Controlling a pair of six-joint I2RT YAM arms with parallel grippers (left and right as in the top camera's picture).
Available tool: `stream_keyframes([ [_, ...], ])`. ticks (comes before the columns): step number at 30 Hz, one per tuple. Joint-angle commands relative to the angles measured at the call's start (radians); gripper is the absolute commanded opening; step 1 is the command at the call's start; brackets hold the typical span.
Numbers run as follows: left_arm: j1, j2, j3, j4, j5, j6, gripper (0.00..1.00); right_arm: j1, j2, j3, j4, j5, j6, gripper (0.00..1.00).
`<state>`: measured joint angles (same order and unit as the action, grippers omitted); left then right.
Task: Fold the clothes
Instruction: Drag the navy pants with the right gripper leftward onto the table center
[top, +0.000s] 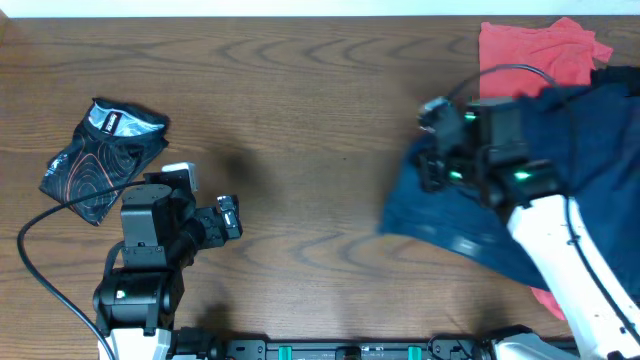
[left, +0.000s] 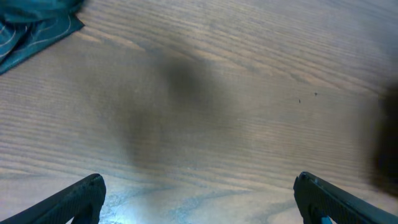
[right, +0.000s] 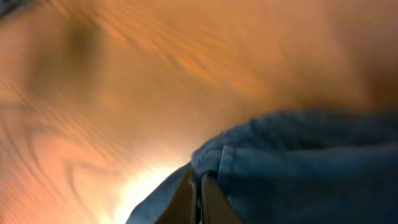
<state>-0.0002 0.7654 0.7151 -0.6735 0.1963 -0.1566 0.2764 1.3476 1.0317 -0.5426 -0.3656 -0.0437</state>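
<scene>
Clearly, the folding is at an early stage. The right tool (right: 199, 190) is pressed together on a hem of the navy garment (top: 560, 190), pinching a doubled edge of the cloth between its fingers, as the right wrist view shows. This navy garment is the thing in hand. It is loose and rumpled, partly lifted off the table (top: 320, 100), with one border reaching toward the bare middle of the wood, and no flat layer or straight fold can be seen in it. The red garment (top: 540, 50) lies partly under the navy garment and shows out at its far side and again at its near side; it is not folded either. Well apart from the navy garment, across the bare wood, sits the patterned garment (top: 100, 155), dark with thin lines, in a small compact bundle. Whether it is properly folded or only bunched, the pictures do not allow to say. The left tool (left: 199, 208) is spread wide and holds nothing; it hangs over bare wood between the patterned garment and the navy garment, nearer to the first. As a judgement, the navy garment must be spread flat before any fold, and the red one waits after it, so most of the work is left.
</scene>
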Motion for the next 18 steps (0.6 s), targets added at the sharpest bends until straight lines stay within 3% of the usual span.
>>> stream_keyframes([
  [1, 0.006, -0.002, 0.022, 0.002, 0.005, -0.001, 0.98, 0.101, 0.047, 0.002, 0.130, -0.024, 0.100, 0.01],
  [6, 0.006, -0.002, 0.022, 0.002, 0.005, -0.001, 0.98, 0.207, 0.145, 0.002, 0.291, -0.027, 0.133, 0.02],
  [8, 0.006, -0.002, 0.022, 0.002, 0.005, -0.002, 0.98, 0.224, 0.163, 0.002, 0.295, 0.009, 0.132, 0.41],
  [9, 0.005, -0.002, 0.022, 0.002, 0.006, -0.002, 0.98, 0.224, 0.164, 0.002, 0.288, 0.039, 0.133, 0.49],
  [12, 0.005, 0.006, 0.022, 0.001, 0.008, -0.033, 0.98, 0.199, 0.143, 0.003, 0.257, 0.164, 0.134, 0.60],
  [15, 0.005, 0.039, 0.022, 0.014, 0.080, -0.043, 0.98, 0.138, 0.089, 0.003, 0.219, 0.261, 0.166, 0.99],
  [18, 0.000, 0.103, 0.022, 0.043, 0.182, -0.082, 0.98, 0.043, 0.023, 0.003, 0.179, 0.280, 0.183, 0.99],
])
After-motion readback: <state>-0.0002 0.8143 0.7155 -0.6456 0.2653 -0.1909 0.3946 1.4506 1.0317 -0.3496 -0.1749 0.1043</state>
